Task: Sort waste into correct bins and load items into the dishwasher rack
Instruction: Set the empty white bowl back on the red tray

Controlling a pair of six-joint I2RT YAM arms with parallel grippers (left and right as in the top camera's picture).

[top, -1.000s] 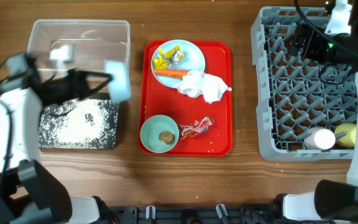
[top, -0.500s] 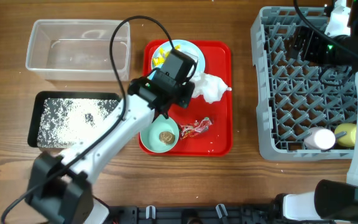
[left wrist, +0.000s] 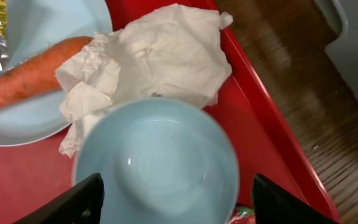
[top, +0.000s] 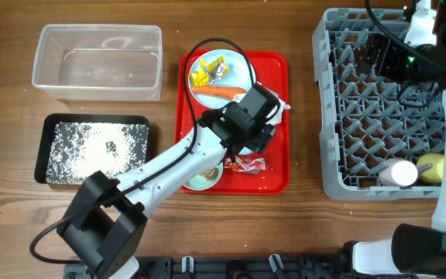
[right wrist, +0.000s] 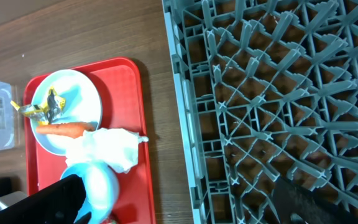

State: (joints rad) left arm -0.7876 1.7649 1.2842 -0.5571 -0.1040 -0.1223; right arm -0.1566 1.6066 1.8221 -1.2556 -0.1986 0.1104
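Pale blue bowl (left wrist: 157, 152): upright, empty, set down on the red tray (left wrist: 250, 118), far rim lying over the edge of the crumpled white napkin (left wrist: 160, 56). Straddled by the left gripper (left wrist: 177, 183), fingers spread wide with one dark tip at each side of the bowl. Right-hand tip just clear of the rim; left-hand tip overlapping the rim in the wrist view, touching or not impossible to tell. Nothing clamped.

Behind the napkin, on the same red tray, the round light-blue plate (top: 237, 66), carrying the orange carrot piece (top: 217, 91), the yellow wrappers (top: 201, 74) and the silver wrapper (top: 221, 70). Carrot tip touching the napkin. At the tray's near end, the teal bowl (top: 198, 181), largely hidden under the left arm, and just beside it the red wrapper (top: 246, 164).

Left of the red tray, the black tray (top: 43, 128), strewn with white rice grains (top: 99, 147); beyond it the clear tub (top: 99, 35).

Far right, the dishwasher rack (top: 362, 116), with the pink cup (top: 397, 172) and the yellow cup (top: 432, 166) lying side by side in its near corner. Above the rack, the right gripper (right wrist: 179, 186), fingers fully apart, holding nothing.
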